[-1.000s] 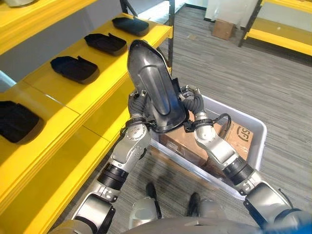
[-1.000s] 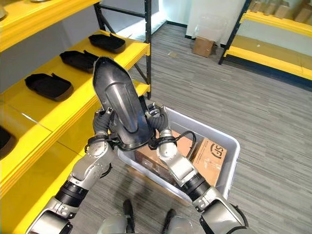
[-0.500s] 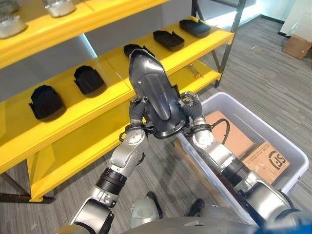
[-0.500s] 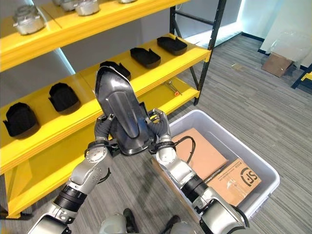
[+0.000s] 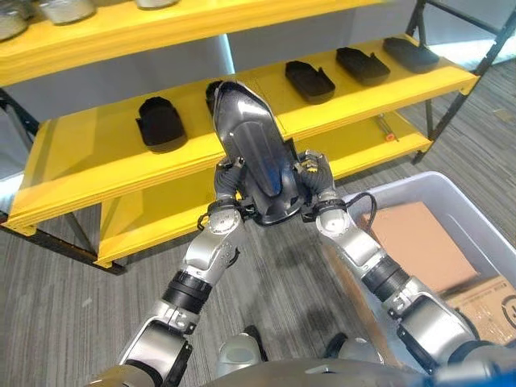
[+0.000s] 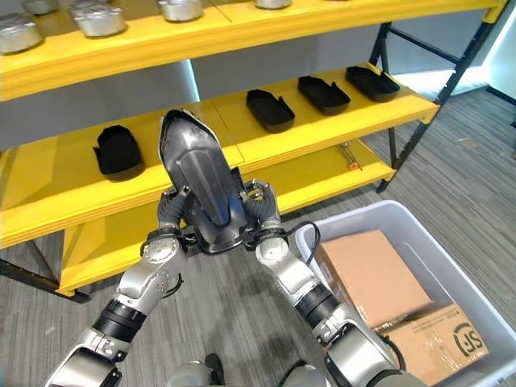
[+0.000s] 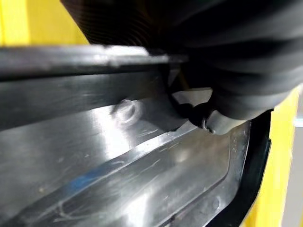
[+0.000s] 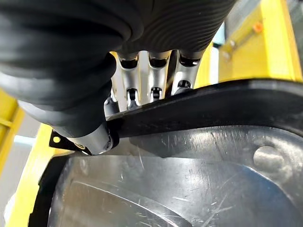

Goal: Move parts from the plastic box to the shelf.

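Two hands carry one dark metal part (image 5: pixel 256 157) in the air before the yellow shelf (image 5: pixel 97 161); the left hand (image 5: pixel 226 179) grips its lower left edge and the right hand (image 5: pixel 316 179) its lower right edge; in the right wrist view the fingers (image 8: pixel 152 75) lie behind the part's black rim with the thumb pressed on the near face, so that hand is clamped on the part; in the left wrist view the thumb curls over the rim in the same way, so I judge the left hand clamped on it too; the part stands nearly upright, long axis running from the hands up and away toward the shelf, narrow tip over the middle board; small black parts (image 5: pixel 161 125) sit in a row on that board, with one of them just behind the tip, partly hidden by it; the plastic box (image 6: pixel 435 250) lies to the robot's right, well apart from the part, holding cardboard boxes (image 6: pixel 372 278); the coming move likely turns on tipping the long axis forward and down onto the board, both hands equally near
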